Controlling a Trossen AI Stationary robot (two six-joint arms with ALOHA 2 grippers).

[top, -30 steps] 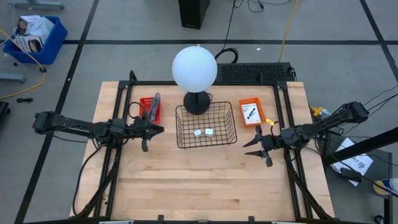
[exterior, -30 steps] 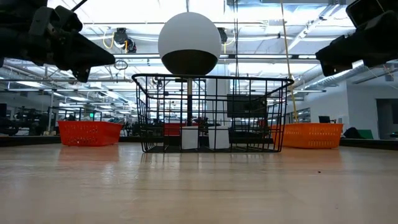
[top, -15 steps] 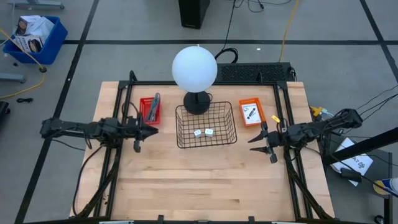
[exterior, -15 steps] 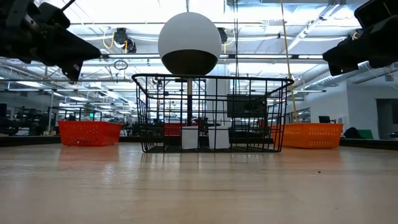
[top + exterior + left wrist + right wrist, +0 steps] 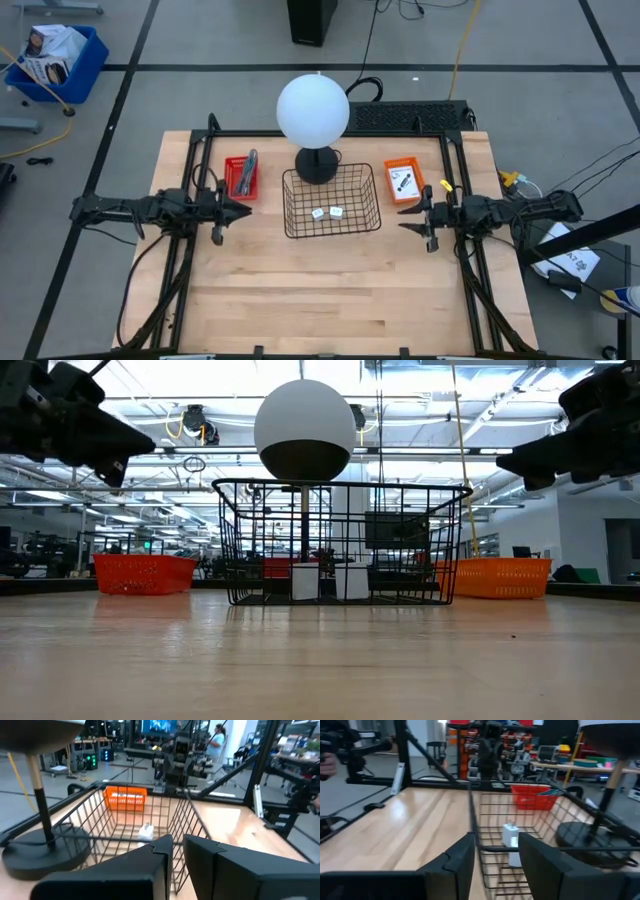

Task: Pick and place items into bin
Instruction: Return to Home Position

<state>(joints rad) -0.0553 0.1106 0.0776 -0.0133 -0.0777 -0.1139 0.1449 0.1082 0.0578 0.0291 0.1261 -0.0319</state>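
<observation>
The 2 small white square boxes [image 5: 318,212] sit side by side in the black wire basket [image 5: 285,203], midway between the hands. The left hand [image 5: 243,209], fingers almost together and empty, hangs just outside its left wall. The right hand [image 5: 405,224], spread and empty, hangs beside its right wall. For drawing back, I judge only the red bin [image 5: 232,178] and orange bin [image 5: 390,183] lie close.

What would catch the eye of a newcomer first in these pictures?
The big white globe lamp stands out first, at the back middle of the table, just behind a black wire basket that holds two small white boxes. A red bin sits to the basket's left and an orange bin to its right. The left hand and the right hand hover on either side of the basket.
</observation>
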